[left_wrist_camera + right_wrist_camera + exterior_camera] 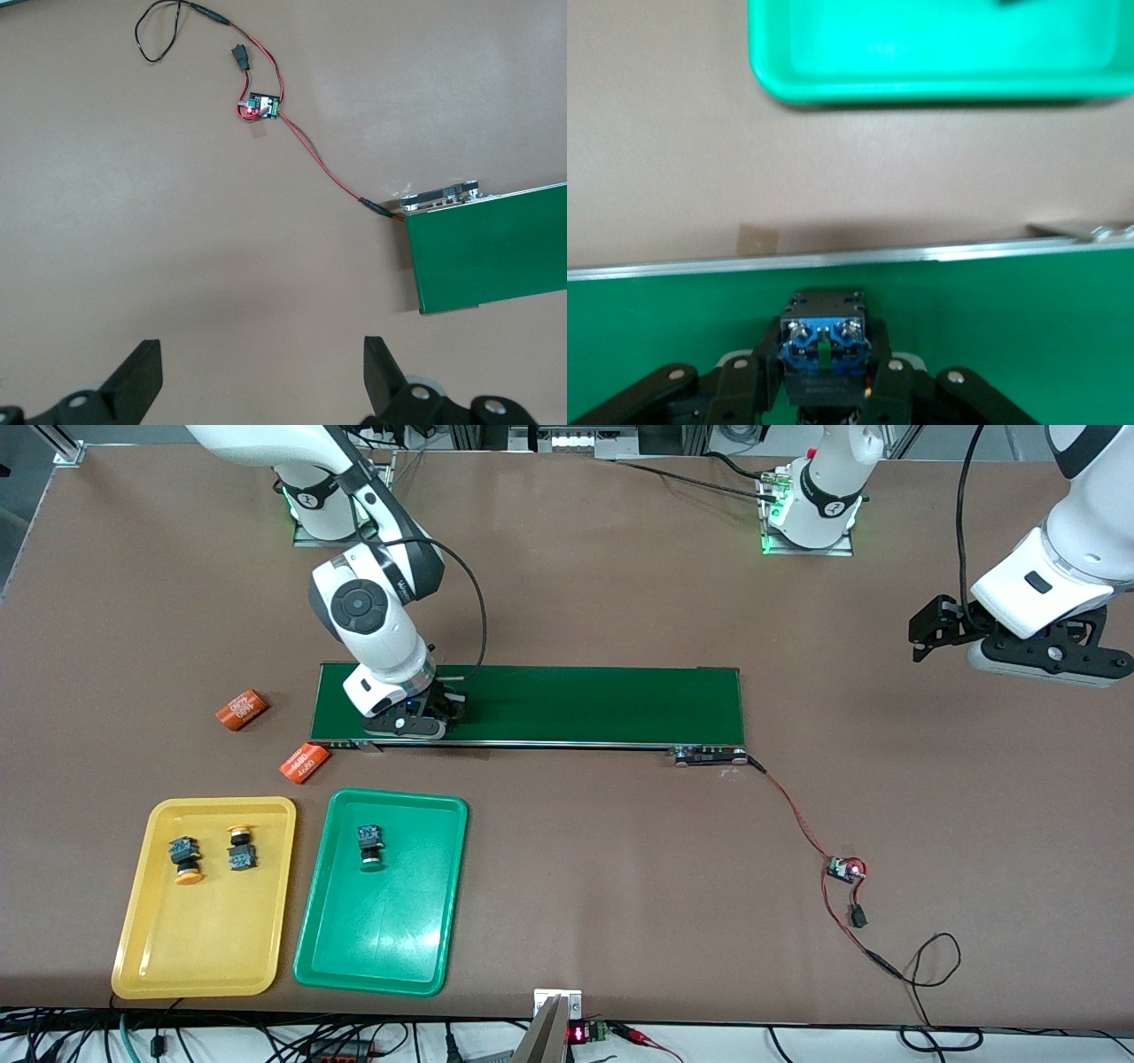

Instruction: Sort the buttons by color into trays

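Note:
My right gripper [427, 717] is down on the conveyor belt at the right arm's end. It is shut on a button [824, 341] with a blue and black body, and the fingers [744, 381] press its sides. Its cap is hidden. The yellow tray [199, 943] holds two yellow-orange capped buttons [185, 861] [240, 850]. Beside it, the green tray [381, 939] holds one green-capped button [369, 845]. The green tray's rim [939, 88] also shows in the right wrist view. My left gripper [926, 631] [263, 372] waits open over bare table near the left arm's end.
The dark-green conveyor belt [576, 704] [487, 257] runs across the table's middle. Two orange cylinders [242, 709] [305, 762] lie by its end, farther from the front camera than the trays. A small circuit board [846, 870] [262, 107] with red wires trails from the belt's other end.

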Controlling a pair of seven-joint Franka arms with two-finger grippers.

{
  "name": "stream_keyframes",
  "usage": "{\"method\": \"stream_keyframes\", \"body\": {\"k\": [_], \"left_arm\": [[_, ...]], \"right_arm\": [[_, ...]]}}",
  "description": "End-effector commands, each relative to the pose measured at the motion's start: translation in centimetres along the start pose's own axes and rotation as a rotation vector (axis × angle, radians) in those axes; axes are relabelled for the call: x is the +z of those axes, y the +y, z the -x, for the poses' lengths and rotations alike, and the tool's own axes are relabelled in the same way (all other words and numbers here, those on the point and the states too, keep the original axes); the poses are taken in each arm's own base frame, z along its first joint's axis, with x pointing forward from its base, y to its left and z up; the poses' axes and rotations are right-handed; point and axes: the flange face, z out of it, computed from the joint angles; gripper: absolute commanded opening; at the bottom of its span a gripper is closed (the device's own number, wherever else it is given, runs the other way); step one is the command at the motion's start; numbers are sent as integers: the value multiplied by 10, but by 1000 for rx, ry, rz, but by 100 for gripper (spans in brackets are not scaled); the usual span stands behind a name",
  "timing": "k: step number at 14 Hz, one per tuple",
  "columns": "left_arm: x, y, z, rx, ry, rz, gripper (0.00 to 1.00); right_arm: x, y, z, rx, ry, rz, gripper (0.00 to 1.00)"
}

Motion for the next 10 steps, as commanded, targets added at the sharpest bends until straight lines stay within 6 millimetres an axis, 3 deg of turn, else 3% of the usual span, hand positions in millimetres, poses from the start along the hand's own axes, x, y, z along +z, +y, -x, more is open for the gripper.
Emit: {"method": "stream_keyframes", "body": {"k": [1,4,6,8,10], "left_arm": [[-6,0,-2,18,-6,-6,100],[-7,-1,-2,18,-4,-4,100],[-6,0,-2,20,-6,-6,100],[-7,-1,-1,16,-6,-4,100],[-7,-1,-2,16,-4,-4,100]], "right_arm": [[-61,9,-54,-61,36,-4,0],[-54,30,-125,-141,86,-36,1],[-18,36,-167,-148,106,-47,1],[20,38,-185,-151,148,-72,1],[45,36,-186,-176,188,-73,1]]}}
